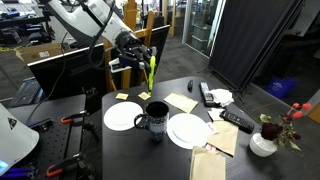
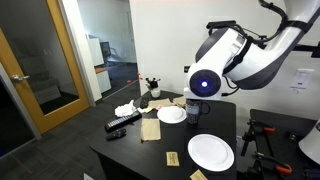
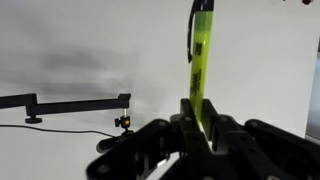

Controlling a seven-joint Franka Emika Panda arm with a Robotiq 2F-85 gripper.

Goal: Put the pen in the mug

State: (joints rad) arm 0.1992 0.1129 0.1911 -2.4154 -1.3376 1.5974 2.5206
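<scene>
My gripper point(image 1: 143, 62) is shut on the yellow-green pen point(image 1: 151, 70), which hangs down from the jaws high above the table. In the wrist view the pen point(image 3: 200, 60) sticks out from between the closed fingers point(image 3: 201, 118). The dark mug point(image 1: 156, 117) stands on the black table between two white plates, below and slightly in front of the pen tip. In an exterior view the mug point(image 2: 196, 111) is mostly visible just below the arm, and the pen is hidden.
White plates point(image 1: 123, 116) point(image 1: 187, 130) flank the mug. Black remotes point(image 1: 206, 93) point(image 1: 237, 121), paper sheets point(image 1: 182, 101), yellow notes and a small white flower vase point(image 1: 264, 143) lie on the table point(image 1: 170, 160). A monitor point(image 1: 60, 70) stands beside the table.
</scene>
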